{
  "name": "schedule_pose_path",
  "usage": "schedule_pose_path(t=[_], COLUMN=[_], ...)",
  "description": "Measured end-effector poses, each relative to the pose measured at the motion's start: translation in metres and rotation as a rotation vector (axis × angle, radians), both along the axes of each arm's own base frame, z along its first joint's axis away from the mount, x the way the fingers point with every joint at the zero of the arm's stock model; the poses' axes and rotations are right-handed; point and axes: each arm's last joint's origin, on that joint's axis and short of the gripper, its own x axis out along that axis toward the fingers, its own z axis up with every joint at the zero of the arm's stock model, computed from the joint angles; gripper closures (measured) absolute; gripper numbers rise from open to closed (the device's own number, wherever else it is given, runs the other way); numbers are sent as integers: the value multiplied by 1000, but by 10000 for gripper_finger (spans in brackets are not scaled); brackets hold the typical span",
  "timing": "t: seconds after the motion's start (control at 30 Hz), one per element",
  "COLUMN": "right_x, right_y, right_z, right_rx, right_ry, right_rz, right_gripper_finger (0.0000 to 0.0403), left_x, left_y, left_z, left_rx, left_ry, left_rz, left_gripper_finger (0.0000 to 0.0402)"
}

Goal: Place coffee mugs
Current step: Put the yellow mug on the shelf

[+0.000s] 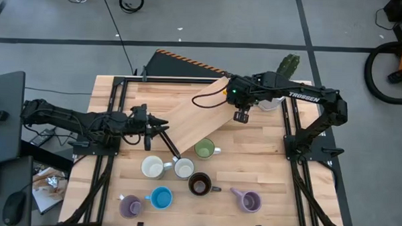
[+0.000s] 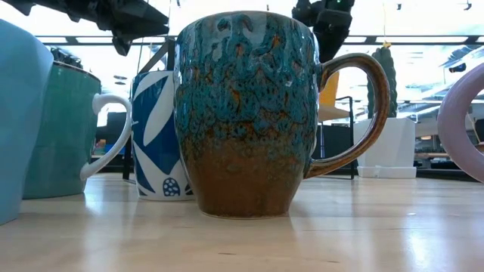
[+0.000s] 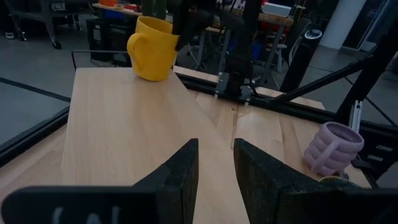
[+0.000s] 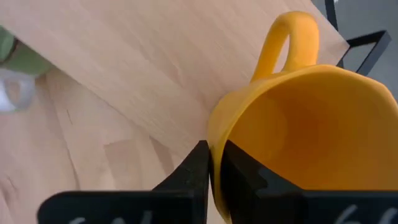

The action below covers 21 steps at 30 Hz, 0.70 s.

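A yellow mug (image 4: 298, 118) stands at the high end of a sloping wooden board (image 3: 124, 124). My right gripper (image 4: 214, 155) is shut on its rim, and in the high view the right gripper (image 1: 232, 87) hides the mug. The left wrist view shows the yellow mug (image 3: 152, 48) far off. My left gripper (image 3: 214, 168) hovers open near the board's low end, touching nothing. On the table stand a green mug (image 1: 204, 149), two white mugs (image 1: 152, 168) (image 1: 183, 168), a dark brown mug (image 1: 199, 185), a blue mug (image 1: 161, 197) and two purple mugs (image 1: 131, 206) (image 1: 249, 200). My right gripper pinches the yellow mug's rim (image 4: 211, 134) on the side away from the handle (image 4: 283, 43), one finger (image 4: 239, 165) inside the cup and one finger (image 4: 193, 165) outside. It comes from above. The mug's base (image 3: 152, 76) sits at the board's high end.
The board (image 1: 201, 120) slants across the table's middle from far right down toward the mugs. A white pot with a cactus (image 1: 286, 66) stands at the far right corner. Black frame rails (image 1: 291, 129) run along both sides. Bare wood lies at the right (image 1: 260, 155).
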Motion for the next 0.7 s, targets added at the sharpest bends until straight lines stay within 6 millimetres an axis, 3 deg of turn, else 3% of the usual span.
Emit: schedule_pose_path(t=[0.4, 0.5, 0.7], right_x=[10, 12, 13], right_y=[-1, -7, -24], right_z=[14, 19, 9], right_rx=[94, 102, 133], right_ry=[-124, -135, -87], right_rz=[-93, -141, -217], right_gripper_finger=[366, 366, 366], left_x=[1, 1, 1], left_y=[0, 0, 0], left_z=[5, 5, 5], left_rx=[3, 3, 2], left_ry=[-49, -48, -48], left_rz=[0, 0, -7], left_gripper_finger=[294, 294, 294])
